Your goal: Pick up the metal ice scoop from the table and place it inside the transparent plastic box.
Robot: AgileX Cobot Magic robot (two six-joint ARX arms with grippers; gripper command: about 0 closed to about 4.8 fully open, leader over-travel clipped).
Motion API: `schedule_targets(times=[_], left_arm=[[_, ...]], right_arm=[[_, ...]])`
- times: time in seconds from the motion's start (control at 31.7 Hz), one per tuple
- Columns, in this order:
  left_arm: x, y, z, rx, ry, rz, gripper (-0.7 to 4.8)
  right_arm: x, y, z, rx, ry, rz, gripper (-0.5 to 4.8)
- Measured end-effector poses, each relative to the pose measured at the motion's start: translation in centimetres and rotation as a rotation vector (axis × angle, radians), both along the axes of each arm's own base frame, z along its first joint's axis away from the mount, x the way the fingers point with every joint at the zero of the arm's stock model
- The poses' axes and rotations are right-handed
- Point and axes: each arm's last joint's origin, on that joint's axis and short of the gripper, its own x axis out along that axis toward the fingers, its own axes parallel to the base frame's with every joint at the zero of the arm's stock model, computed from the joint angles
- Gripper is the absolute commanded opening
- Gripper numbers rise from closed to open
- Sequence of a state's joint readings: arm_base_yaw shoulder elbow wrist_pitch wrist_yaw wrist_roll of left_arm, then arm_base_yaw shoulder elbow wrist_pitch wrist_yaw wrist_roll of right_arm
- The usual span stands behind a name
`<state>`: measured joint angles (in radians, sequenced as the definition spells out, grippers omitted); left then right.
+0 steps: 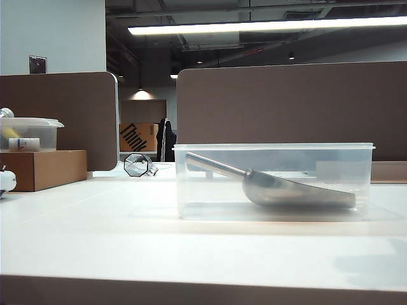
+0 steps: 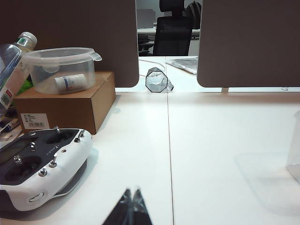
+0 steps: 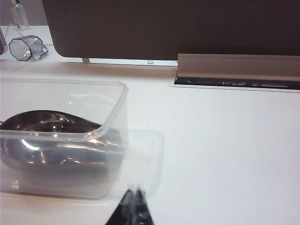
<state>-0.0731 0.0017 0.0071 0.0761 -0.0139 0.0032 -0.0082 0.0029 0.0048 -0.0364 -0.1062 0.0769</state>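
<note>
With the scoop [image 1: 289,189] already lying in the box [image 1: 273,181] at centre-right, both empty grippers, left [image 2: 131,208] and right [image 3: 135,206], are best kept closed and clear.

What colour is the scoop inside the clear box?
Shiny silver metal ice scoop, seen best in the exterior view.

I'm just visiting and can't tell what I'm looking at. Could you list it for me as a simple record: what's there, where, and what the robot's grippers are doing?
scoop: lies inside the box, bowl on the floor, handle slanting up toward the left
box: clear, no lid, on the table
table: white
left gripper: shut, empty, low over the table beside a remote control
right gripper: shut, empty, just outside the box
task state: scoop already in the box
</note>
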Motion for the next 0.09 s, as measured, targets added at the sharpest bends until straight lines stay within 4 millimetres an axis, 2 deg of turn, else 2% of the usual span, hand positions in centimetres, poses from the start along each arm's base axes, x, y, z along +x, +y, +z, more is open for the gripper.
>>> schedule_targets(times=[0.09], left_arm=[[0.00, 0.00, 0.00, 0.000, 0.000, 0.000, -0.06]], right_arm=[[0.00, 0.00, 0.00, 0.000, 0.000, 0.000, -0.01]])
